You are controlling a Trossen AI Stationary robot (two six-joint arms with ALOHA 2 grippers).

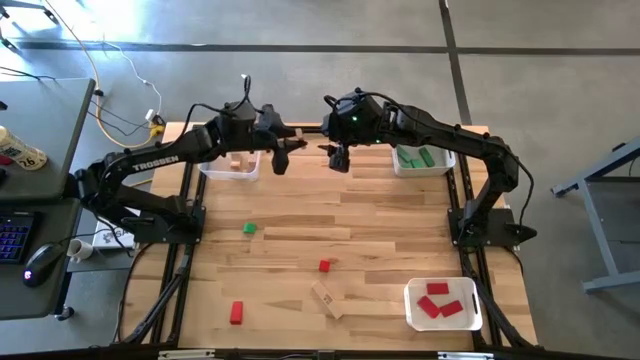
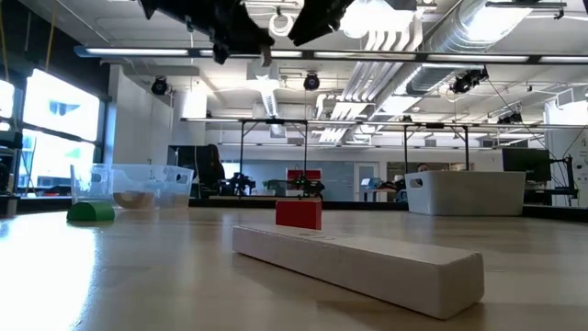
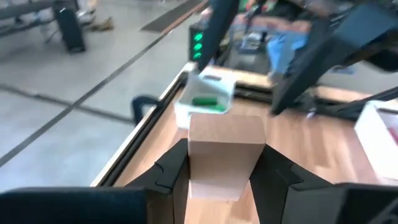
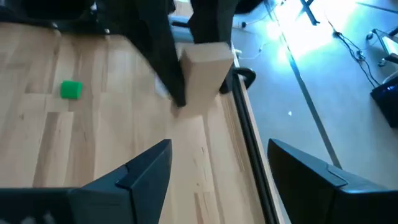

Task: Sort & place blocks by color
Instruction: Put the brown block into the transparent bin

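From above, three bins sit on the desk (image 1: 380, 215). The far-left bin (image 1: 231, 165) holds tan blocks, the far-right bin (image 1: 421, 160) holds green blocks (image 1: 424, 156), and the near-right bin (image 1: 444, 303) holds three red blocks (image 1: 441, 299). Loose on the desk lie a green cube (image 1: 249, 228), a small red cube (image 1: 324, 265), a red bar (image 1: 236, 312) pointing toward the near edge, and a long tan bar (image 1: 327, 298) lying diagonally. Both arms meet high over the far middle; the left gripper (image 1: 283, 151) and right gripper (image 1: 339, 156) face each other.

At desk level, the long tan bar lies flat in the foreground, running left to right, with the red cube behind it and the green block off to the left.

The left wrist camera shows its jaws closed on a tan block (image 3: 224, 155), standing upright between the fingers (image 3: 171, 171).

The right wrist camera shows its own jaws spread wide, holding nothing, with that tan block just ahead in the other gripper.
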